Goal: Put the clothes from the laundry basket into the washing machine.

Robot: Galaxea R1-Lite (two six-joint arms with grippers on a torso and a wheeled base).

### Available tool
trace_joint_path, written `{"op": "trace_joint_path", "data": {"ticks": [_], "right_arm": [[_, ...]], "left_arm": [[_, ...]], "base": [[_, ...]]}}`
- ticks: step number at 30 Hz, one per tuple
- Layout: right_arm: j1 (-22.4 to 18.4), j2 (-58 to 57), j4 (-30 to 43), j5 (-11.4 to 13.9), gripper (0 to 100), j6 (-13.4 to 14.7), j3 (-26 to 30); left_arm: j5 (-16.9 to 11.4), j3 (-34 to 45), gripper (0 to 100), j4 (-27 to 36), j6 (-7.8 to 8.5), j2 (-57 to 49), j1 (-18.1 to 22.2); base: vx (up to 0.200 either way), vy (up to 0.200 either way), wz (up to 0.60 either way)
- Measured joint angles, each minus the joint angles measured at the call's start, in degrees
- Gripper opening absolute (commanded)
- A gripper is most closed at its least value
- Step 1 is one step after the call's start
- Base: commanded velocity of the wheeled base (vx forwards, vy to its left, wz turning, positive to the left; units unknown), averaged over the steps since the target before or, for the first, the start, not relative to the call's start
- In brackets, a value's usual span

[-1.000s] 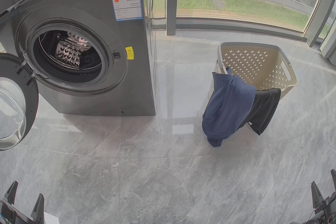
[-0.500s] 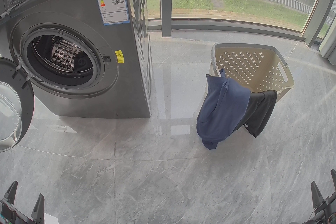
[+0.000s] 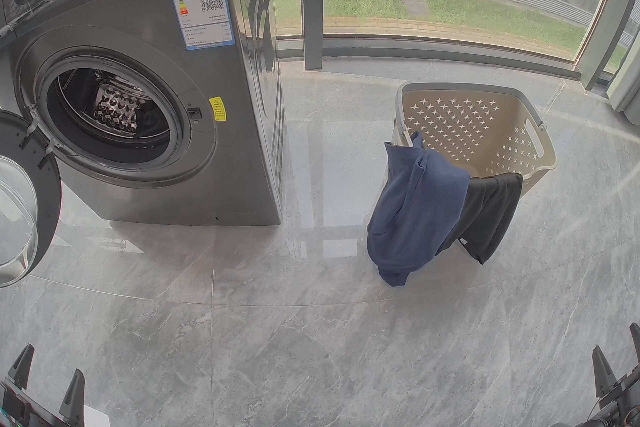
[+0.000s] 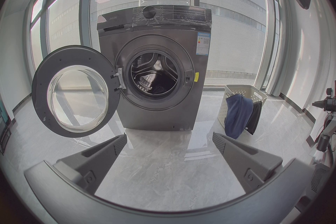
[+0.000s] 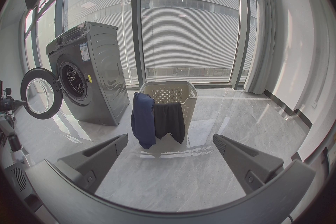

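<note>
Left end effector (image 3: 52,363) and right end effector (image 3: 617,338) sit low, spread wide.

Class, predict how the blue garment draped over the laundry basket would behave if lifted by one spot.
Probably floppy: the blue garment hangs in folds over the laundry basket rim. Lifted, it would likely sag and might drag the adjoining black garment.

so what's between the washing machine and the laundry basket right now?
Only bare grey floor separates the washing machine and the laundry basket, as seen in the head view; the right wrist view agrees.
</note>
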Motion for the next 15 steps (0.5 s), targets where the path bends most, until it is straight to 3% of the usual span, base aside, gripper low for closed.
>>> {"op": "trace_joint_path", "data": {"ticks": [9, 15], "right_arm": [[-0.04, 0.0, 0.01, 0.02, 100, 0.0, 0.0], [-0.01, 0.02, 0.0, 0.0, 100, 0.0, 0.0]], "left_arm": [[-0.11, 0.0, 100, 0.02, 0.04, 0.02, 0.0], [-0.2, 0.0, 100, 0.05, -0.05, 0.02, 0.0]], "base": [[0.0, -0.2, 0.0], [0.0, 0.0, 0.0]]}}
